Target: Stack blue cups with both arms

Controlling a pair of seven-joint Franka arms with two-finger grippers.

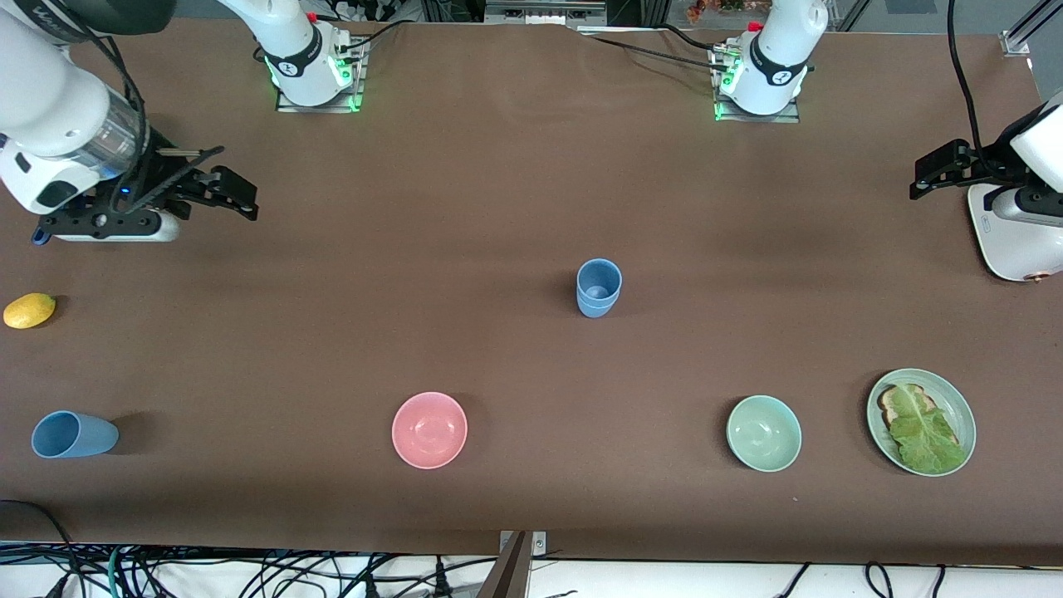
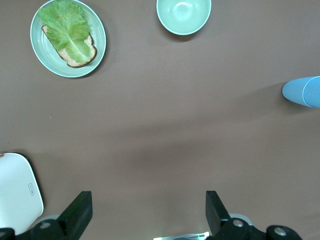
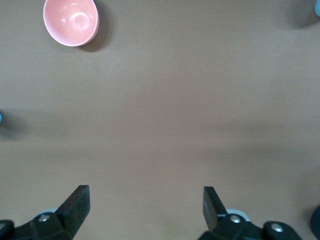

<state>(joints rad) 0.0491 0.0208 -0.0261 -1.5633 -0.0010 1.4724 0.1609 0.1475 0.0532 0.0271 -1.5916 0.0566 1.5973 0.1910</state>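
The brown desk (image 1: 531, 191) carries everything, and the upright blue cup (image 1: 599, 287) near its middle serves as the landmark. The left arm waits with its gripper (image 2: 149, 212) at its own end of the desk, well apart from the upright cup, jaws spread wide and empty over bare desk. The right gripper (image 3: 146, 207) hangs at the opposite end, also well apart from the upright cup, jaws wide with nothing between them.

A plate (image 1: 957, 400) bearing toast and a lettuce leaf sits nearer the front camera than the upright cup, toward the left arm's end. The pink bowl (image 1: 429, 429) and the green bowl (image 1: 763, 433) also lie nearer the camera than the upright cup. The loose blue cup (image 1: 73, 434) lies on its side, well apart from the upright cup toward the right arm's end and nearer the camera. A lemon (image 1: 29, 310) rests at that same end.

The job looks not yet begun, with the tipped cup left to stack. Its round wall may roll away as the jaws close, or be pinched askew, so it would arrive tilted. Lowered off-centre, it could catch the upright cup's rim and topple that cup.
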